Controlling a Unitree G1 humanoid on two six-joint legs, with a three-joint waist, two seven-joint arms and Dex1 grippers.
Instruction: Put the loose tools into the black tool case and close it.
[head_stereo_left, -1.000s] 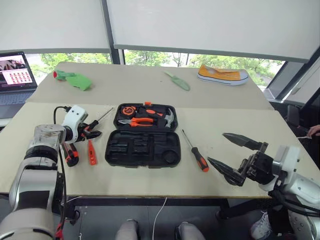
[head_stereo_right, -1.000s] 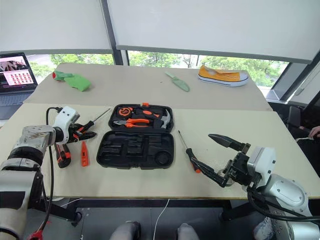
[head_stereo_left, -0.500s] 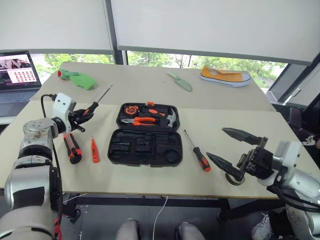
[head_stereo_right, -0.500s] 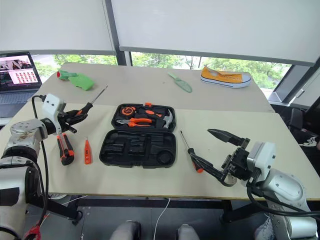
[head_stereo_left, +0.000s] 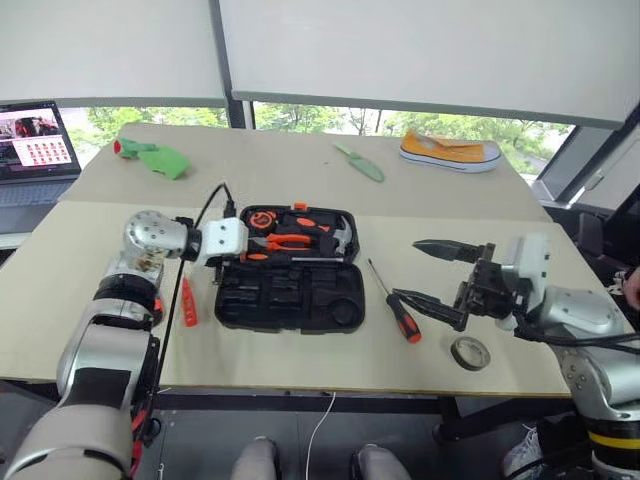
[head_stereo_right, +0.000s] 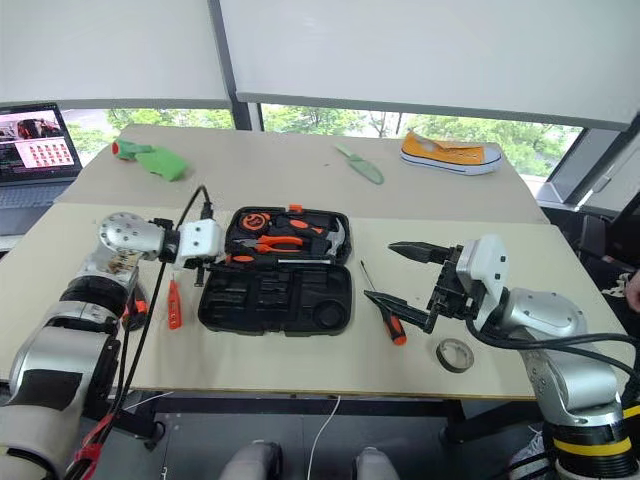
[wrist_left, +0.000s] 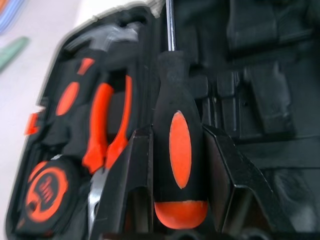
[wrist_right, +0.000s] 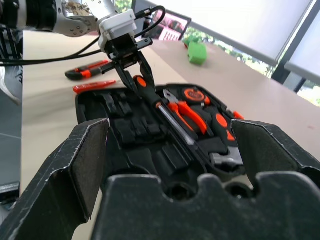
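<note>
The left gripper (wrist_left: 175, 165) is clamped on the handle of 1 long screwdriver (wrist_left: 176, 145), holding it over the open black tool case (head_stereo_left: 288, 297) with the shaft lying roughly along the hinge line between the 2 halves. The right gripper (head_stereo_left: 440, 273) hangs with its 2 fingers spread wide and nothing between them, above the second long screwdriver (head_stereo_left: 394, 306), which lies on the table (head_stereo_left: 300, 360) just right of the case; the dark tape roll (head_stereo_left: 470, 352) sits near the front edge below that arm. The utility knife (wrist_right: 86, 73) and the small tester screwdriver (head_stereo_left: 186, 302) lie left of the case. My main worry is placement: if the left gripper lets go while the shaft rests across the moulded ridges rather than in a slot, the screwdriver would likely sit proud and stop the lid from closing later. The far half already holds pliers (head_stereo_left: 278, 241), a hammer (head_stereo_left: 338, 238) and a tape measure (head_stereo_left: 259, 220), so a tip drifting that way could jostle them. The case looks light, and a downward push on 1 half could slide or tip it. On the right side, a low sweep could knock the second screwdriver or nudge the tape roll off the table edge.
</note>
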